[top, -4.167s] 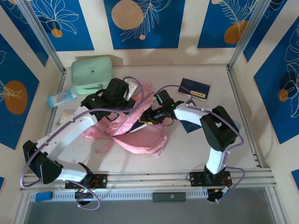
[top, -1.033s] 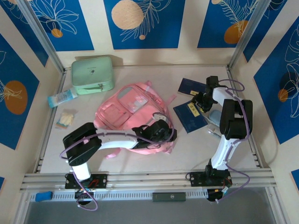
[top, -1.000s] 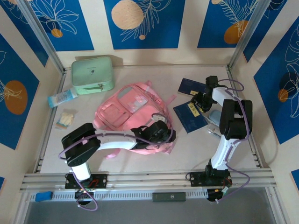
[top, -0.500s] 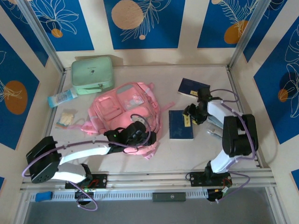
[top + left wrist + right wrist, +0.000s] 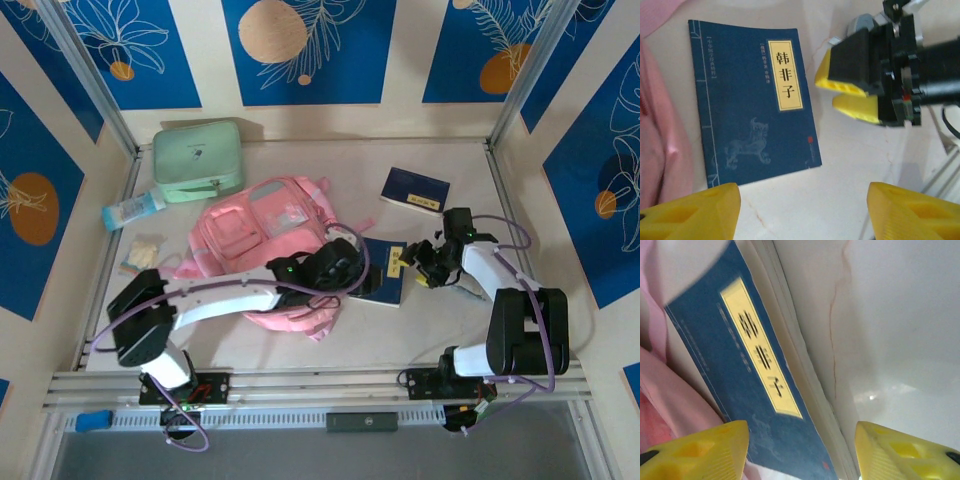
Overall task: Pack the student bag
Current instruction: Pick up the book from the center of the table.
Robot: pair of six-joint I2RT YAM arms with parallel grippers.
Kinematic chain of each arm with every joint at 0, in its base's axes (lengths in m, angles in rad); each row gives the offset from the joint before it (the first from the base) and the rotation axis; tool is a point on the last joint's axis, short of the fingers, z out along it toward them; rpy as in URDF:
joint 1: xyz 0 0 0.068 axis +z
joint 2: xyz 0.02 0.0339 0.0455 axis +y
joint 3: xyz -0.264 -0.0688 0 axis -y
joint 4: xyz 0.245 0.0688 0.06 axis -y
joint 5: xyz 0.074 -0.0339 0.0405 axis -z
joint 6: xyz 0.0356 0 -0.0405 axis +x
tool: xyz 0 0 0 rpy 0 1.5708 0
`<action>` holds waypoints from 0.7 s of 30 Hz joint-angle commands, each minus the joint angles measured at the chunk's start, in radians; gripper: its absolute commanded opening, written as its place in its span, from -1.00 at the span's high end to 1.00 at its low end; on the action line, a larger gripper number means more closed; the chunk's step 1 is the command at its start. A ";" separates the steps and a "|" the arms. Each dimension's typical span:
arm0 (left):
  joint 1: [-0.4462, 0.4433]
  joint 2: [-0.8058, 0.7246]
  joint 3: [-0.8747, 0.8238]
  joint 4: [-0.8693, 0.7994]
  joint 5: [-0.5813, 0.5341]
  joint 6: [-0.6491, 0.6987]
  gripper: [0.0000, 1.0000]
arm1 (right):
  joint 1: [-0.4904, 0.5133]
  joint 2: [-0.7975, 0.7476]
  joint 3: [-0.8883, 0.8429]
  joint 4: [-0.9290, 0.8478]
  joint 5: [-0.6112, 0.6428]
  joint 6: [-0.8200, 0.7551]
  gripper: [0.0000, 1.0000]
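The pink student bag (image 5: pixel 262 232) lies flat left of the table's middle, and its fabric runs along the left edge of the left wrist view (image 5: pixel 660 150). A blue book with a yellow title label (image 5: pixel 385 272) lies just right of it, flat on the table (image 5: pixel 752 100). My left gripper (image 5: pixel 356 268) hovers open over the book's near edge (image 5: pixel 802 215), nothing between its fingers. My right gripper (image 5: pixel 420 266) stands open at the book's right side, and nothing lies between its spread fingertips (image 5: pixel 800 455). Its yellow fingers (image 5: pixel 850 82) face the left wrist camera.
A second blue book (image 5: pixel 415 190) lies at the back right. A mint green zip case (image 5: pixel 198 160) stands at the back left, with a tube (image 5: pixel 133 210) and a small packet (image 5: pixel 140 255) along the left rail. Bare tabletop (image 5: pixel 400 330) lies in front of the book.
My left gripper has moved right, off the bag's front edge to the book. The right gripper has shifted a little right and nearer. Book and bag have hardly moved.
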 commanded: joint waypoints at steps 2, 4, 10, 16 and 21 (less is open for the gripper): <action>0.019 0.122 0.084 -0.037 -0.009 0.028 -0.28 | -0.005 -0.018 -0.039 -0.004 -0.121 -0.031 -0.12; 0.034 0.185 0.138 -0.078 -0.008 0.030 -0.25 | -0.004 -0.011 -0.053 0.013 -0.155 -0.039 -0.04; 0.074 0.304 0.217 -0.105 -0.036 0.023 -0.18 | -0.004 0.013 -0.070 0.026 -0.150 -0.046 -0.02; 0.085 0.370 0.240 -0.139 -0.029 0.024 -0.09 | 0.013 0.048 -0.059 0.037 -0.140 -0.059 -0.02; 0.085 0.385 0.209 -0.158 -0.021 0.027 0.05 | 0.037 0.083 -0.052 0.054 -0.148 -0.067 -0.02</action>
